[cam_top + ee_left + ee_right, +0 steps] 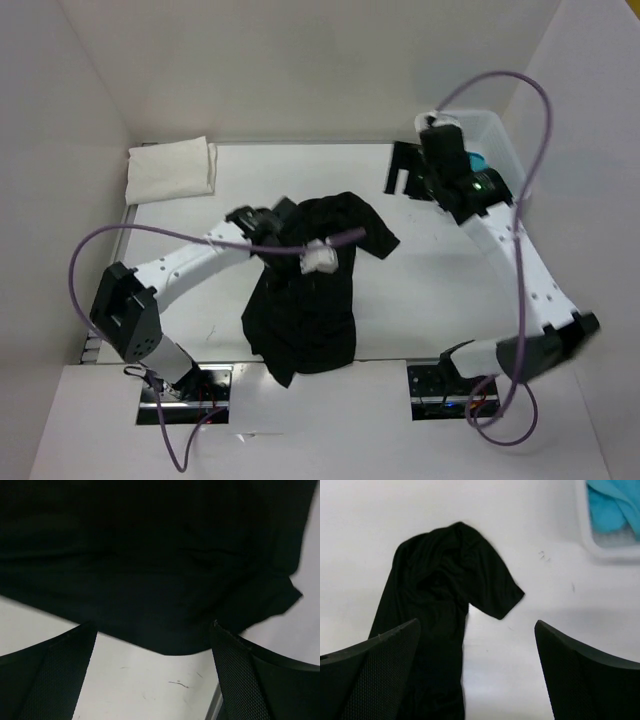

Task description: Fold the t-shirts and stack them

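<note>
So, our bin (587,530) at the far right holds the turquoise t-shirt (615,505). It's plain from the right wrist, only a sliver from above. The black t-shirt (310,300) lies rumpled mid desk (420,300), and the cream t-shirt (170,170) sits folded far left. Left gripper (153,630) and right gripper (477,625) are both spread wide, gripping nothing.

Three cameras are covering one bench (420,300).
The top one is looking down from above the near edge; the left wrist one is looking close over the black t-shirt (150,555); the right wrist one is viewing that shirt from higher, by the far right corner.
</note>
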